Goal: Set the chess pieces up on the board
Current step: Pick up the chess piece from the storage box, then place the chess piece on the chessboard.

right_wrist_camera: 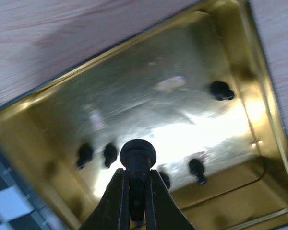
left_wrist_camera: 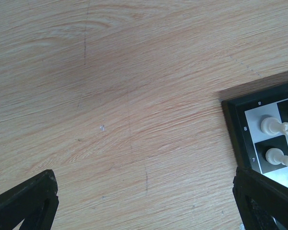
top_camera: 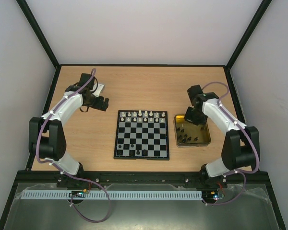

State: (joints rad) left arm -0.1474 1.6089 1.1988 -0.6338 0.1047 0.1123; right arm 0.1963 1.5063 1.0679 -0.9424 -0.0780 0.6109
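Observation:
The board (top_camera: 116,139) lies mid-table, with white chess pieces (top_camera: 141,114) along its far rows and a few black ones (top_camera: 134,152) on the near row. My right gripper (top_camera: 189,117) hangs over the gold tray (top_camera: 194,145). In the right wrist view it (right_wrist_camera: 137,179) is shut on a black chess piece (right_wrist_camera: 138,153), held above the tray floor (right_wrist_camera: 134,81). My left gripper (top_camera: 104,103) is open and empty over bare wood, left of the board's far corner (left_wrist_camera: 233,124). Two white pieces (left_wrist_camera: 271,125) show there.
Several loose black pieces (right_wrist_camera: 221,91) lie on the tray floor, some near the held piece (right_wrist_camera: 197,170). The tray sits just right of the board. Black frame rails border the table on the left and right.

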